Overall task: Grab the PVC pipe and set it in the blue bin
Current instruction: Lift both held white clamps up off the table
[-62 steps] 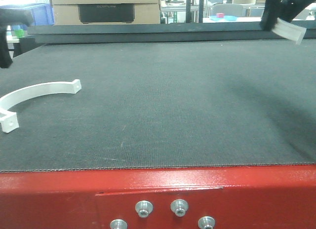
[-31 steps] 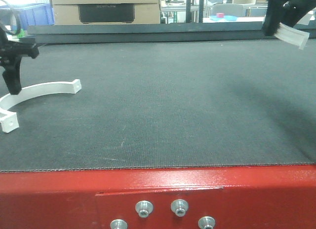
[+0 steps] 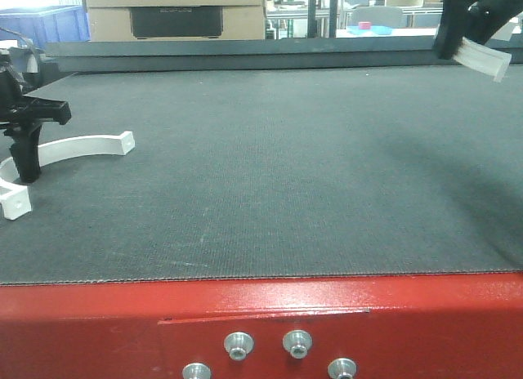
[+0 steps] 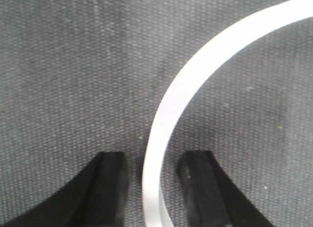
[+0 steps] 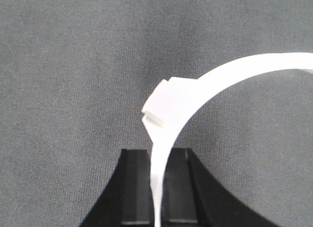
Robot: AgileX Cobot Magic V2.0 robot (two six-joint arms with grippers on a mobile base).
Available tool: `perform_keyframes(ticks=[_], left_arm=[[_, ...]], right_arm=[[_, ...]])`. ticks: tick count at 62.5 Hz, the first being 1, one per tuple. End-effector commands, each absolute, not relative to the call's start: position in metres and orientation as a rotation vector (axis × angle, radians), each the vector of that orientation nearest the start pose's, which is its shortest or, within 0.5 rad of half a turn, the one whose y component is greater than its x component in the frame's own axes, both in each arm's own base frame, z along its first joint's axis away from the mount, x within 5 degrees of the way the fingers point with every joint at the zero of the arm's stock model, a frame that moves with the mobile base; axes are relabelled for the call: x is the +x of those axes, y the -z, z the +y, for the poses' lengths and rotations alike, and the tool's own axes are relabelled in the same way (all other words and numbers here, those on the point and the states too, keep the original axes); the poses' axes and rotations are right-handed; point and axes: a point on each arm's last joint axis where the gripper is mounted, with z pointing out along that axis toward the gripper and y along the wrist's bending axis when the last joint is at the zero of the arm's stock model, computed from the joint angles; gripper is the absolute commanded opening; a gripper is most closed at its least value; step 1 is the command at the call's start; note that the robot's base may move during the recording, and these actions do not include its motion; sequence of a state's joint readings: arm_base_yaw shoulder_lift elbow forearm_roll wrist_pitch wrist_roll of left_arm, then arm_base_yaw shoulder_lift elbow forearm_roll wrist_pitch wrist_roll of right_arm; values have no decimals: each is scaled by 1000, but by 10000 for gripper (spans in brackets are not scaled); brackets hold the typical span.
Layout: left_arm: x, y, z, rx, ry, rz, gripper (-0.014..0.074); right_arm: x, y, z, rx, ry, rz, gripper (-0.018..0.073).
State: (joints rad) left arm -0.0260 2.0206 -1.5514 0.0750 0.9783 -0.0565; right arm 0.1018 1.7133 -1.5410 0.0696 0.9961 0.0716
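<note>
At 6 o'clock, nearest the camera, runs the red front edge of the desk (image 3: 425, 314) with its bolts (image 3: 297, 343); beyond it is the dark mat.

At 9 o'clock the left gripper (image 3: 29, 160) is down over a white curved PVC strap (image 3: 82, 144) lying flat on the mat. In the left wrist view its fingers (image 4: 110, 188) are spread, one on each side of the strap, with a sliver of mat showing on both sides. Nothing is pinched yet.

The step in hand looks like closing on this strap. To do it well, keep the band centred between the fingers and go low enough to catch its full height. It is thin and springy-looking, so an off-centre squeeze may twist it or flick it out.

At 1 o'clock, far and high, the right gripper (image 3: 454, 44) is pressed together on a second PVC strap (image 3: 484, 59), pinching it just below its end tab.

At 11 o'clock, behind the desk, is the blue bin (image 3: 59, 21), cut off by the frame; its opening is hidden. The bend of the desk strap also reaches the left edge.
</note>
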Motion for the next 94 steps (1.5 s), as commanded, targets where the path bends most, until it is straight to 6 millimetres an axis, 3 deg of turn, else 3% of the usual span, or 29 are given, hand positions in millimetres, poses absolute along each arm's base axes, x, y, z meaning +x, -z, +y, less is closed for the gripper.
perform_keyframes(ticks=[1, 12, 23, 38, 51, 60, 70, 82, 94], left_arm=[[419, -198, -4, 2, -86, 2927, 171], [417, -198, -4, 1, -88, 2941, 121], [416, -198, -4, 1, -89, 2954, -104], [413, -204, -5, -16, -62, 2966, -111], [401, -250, -17, 21, -43, 2847, -111], [385, -297, -35, 77, -15, 2692, -111], [360, -345, -51, 15, 99, 2492, -111], [329, -366, -57, 23, 185, 2294, -111], [297, -363, -51, 18, 202, 2150, -111]], right_arm=[[369, -323, 42, -26, -129, 2624, -162], [370, -324, 42, -26, -130, 2616, -162], [370, -324, 42, -25, -130, 2611, -162], [363, -341, 41, -25, -135, 2551, -162], [352, -361, 40, -26, -140, 2482, -162], [347, -370, 39, -27, -140, 2449, -162], [339, -372, 38, -25, -142, 2411, -162], [316, -362, 35, -16, -144, 2325, -162], [278, -346, 30, -5, -148, 2179, -162]])
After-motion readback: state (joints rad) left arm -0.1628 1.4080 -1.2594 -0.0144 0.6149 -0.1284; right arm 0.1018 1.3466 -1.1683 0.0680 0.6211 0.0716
